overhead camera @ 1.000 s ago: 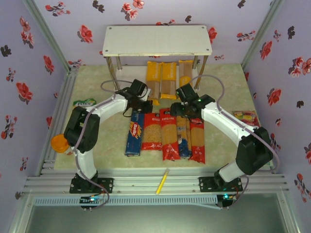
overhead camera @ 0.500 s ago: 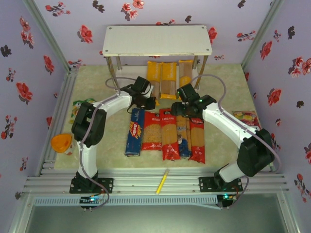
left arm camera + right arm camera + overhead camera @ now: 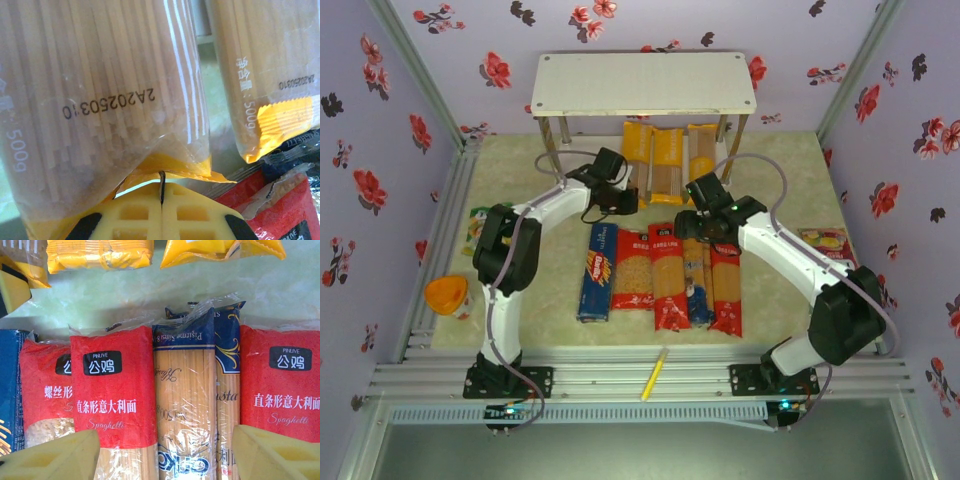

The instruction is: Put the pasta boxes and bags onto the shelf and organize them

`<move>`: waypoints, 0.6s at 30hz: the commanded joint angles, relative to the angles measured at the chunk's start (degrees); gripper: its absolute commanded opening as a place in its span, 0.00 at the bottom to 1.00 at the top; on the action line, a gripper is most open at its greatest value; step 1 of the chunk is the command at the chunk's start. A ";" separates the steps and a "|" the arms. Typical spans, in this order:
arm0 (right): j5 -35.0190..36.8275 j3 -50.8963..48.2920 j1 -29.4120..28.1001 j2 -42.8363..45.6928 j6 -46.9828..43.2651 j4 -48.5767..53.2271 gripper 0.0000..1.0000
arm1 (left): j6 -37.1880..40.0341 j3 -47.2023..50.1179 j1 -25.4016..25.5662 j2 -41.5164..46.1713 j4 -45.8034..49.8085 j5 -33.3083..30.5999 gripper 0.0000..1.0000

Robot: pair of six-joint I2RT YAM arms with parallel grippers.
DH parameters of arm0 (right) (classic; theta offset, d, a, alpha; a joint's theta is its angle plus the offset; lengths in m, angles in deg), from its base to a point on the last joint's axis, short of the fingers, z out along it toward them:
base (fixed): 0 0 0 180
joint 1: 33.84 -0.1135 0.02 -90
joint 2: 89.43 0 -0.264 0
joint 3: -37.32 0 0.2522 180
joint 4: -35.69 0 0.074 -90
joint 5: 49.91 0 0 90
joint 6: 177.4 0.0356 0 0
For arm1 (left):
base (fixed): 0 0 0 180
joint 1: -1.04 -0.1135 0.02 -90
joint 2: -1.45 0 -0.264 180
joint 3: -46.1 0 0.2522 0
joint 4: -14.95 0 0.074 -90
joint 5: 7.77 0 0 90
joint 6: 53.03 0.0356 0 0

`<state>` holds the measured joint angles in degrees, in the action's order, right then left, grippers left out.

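Observation:
Three yellow-orange spaghetti bags lie side by side under the white shelf. My left gripper is shut, its tips pinching the yellow near end of the leftmost bag and holding it raised. In front lies a row: a dark-blue box, a wide red bag, a red spaghetti bag, blue-ended bags and another red bag. My right gripper hovers open over the row's far ends, its fingers straddling the red and blue-ended bags.
A green sweets packet lies at the mat's left edge and a colourful one at the right. An orange object sits on the left rail. A yellow pen rests on the front rail. The shelf's silver posts flank the yellow bags.
My left gripper moved forward toward the shelf, and the leftmost yellow bag slid further under it. My right gripper stayed nearly still.

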<state>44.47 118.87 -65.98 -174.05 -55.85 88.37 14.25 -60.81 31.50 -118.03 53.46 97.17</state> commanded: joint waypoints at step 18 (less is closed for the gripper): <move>1.01 -1.80 0.51 2.25 -0.31 0.90 0.73 | 1.97 5.45 -1.57 11.47 -5.14 -0.98 0.37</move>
<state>44.43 117.85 -65.98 -173.31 -55.85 88.37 14.97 -57.81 30.64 -114.27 51.52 96.91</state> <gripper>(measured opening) 0.731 0.363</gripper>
